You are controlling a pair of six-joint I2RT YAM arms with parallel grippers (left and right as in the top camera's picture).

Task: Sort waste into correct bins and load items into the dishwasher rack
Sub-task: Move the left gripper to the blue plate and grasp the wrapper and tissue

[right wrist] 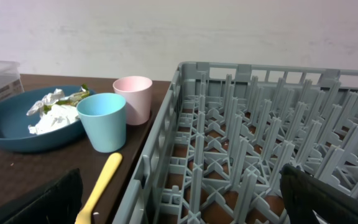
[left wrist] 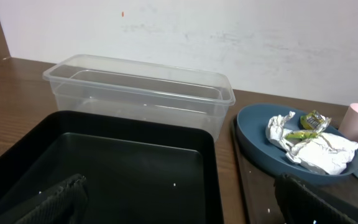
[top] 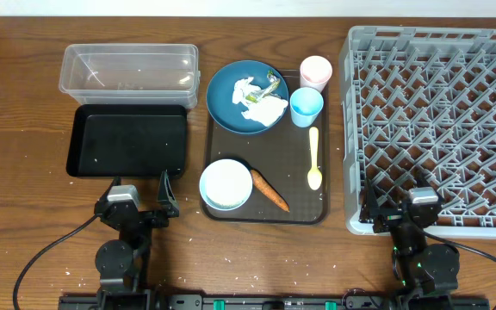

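On the dark blue plate (top: pixel 222 96) lie crumpled white tissues (top: pixel 263 108) and a green-yellow wrapper (top: pixel 270 83). Beside it stand a pink cup (top: pixel 315 71) and a light blue cup (top: pixel 306 106). A yellow spoon (top: pixel 314 159), a pale bowl (top: pixel 226 183) and an orange carrot (top: pixel 269 190) lie nearer the front. The clear tub (top: pixel 129 69) and black tray (top: pixel 127 142) sit at the left, the grey rack (top: pixel 437 129) at the right. My left gripper (top: pixel 141 191) stands open at the black tray's (left wrist: pixel 135 168) near edge. My right gripper (top: pixel 396 196) is open over the rack's (right wrist: pixel 260 124) near-left corner, and holds nothing.
Plate, cups, spoon, bowl and carrot all rest on a dark-brown serving tray (top: pixel 265 213) between the black tray and the rack. Small white specks (top: pixel 203 250) are scattered on the wooden table near the front edge. A white wall stands behind the table.
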